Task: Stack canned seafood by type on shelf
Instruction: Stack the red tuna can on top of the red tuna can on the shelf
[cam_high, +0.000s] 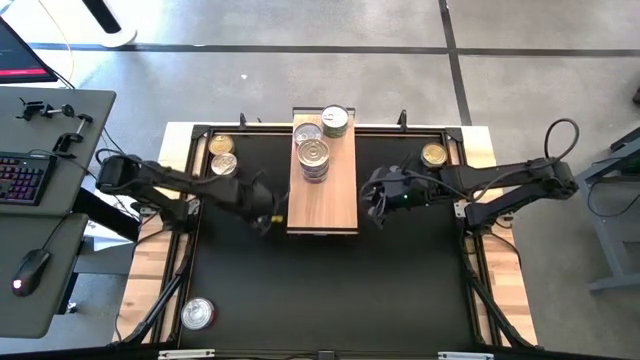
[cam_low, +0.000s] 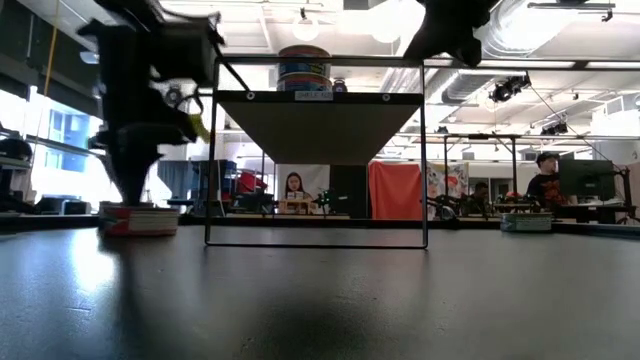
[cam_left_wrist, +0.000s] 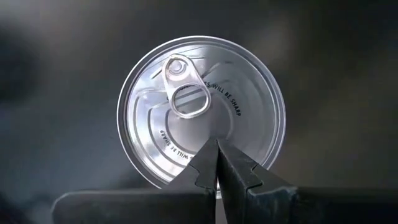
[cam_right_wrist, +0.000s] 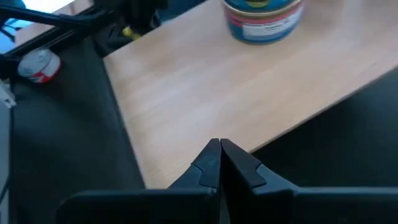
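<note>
Just off the shelf's right edge, the right end effector (cam_high: 378, 200) hangs over the black mat (cam_high: 330, 290) with its fingers pressed together, holding nothing. In its wrist view those fingertips (cam_right_wrist: 219, 163) sit right at the near rim of the light-wood shelf (cam_right_wrist: 205, 81). Across the plank, the left end effector (cam_high: 262, 215) is just beside the shelf's left edge, fingers also together and empty. Its wrist view looks straight down on a silver pull-tab lid (cam_left_wrist: 200, 118), though which can that is can't be pinned down from the overhead shot.

Can count from above: three on the shelf, all at the far end, a stack of silver-lidded cans (cam_high: 314, 158), one (cam_high: 306, 132) just behind, and one (cam_high: 335, 121) at the back right corner. Two more (cam_high: 222, 156) sit near the desk's far left corner, one gold-lidded can (cam_high: 434, 154) far right behind the right arm, and a lone red-labelled can (cam_high: 198, 314) at the near left. That's seven lids showing.

Off the desk on the left there's a keyboard (cam_high: 22, 178) and mouse (cam_high: 30, 266). In the low view, people sit in the room beyond.
</note>
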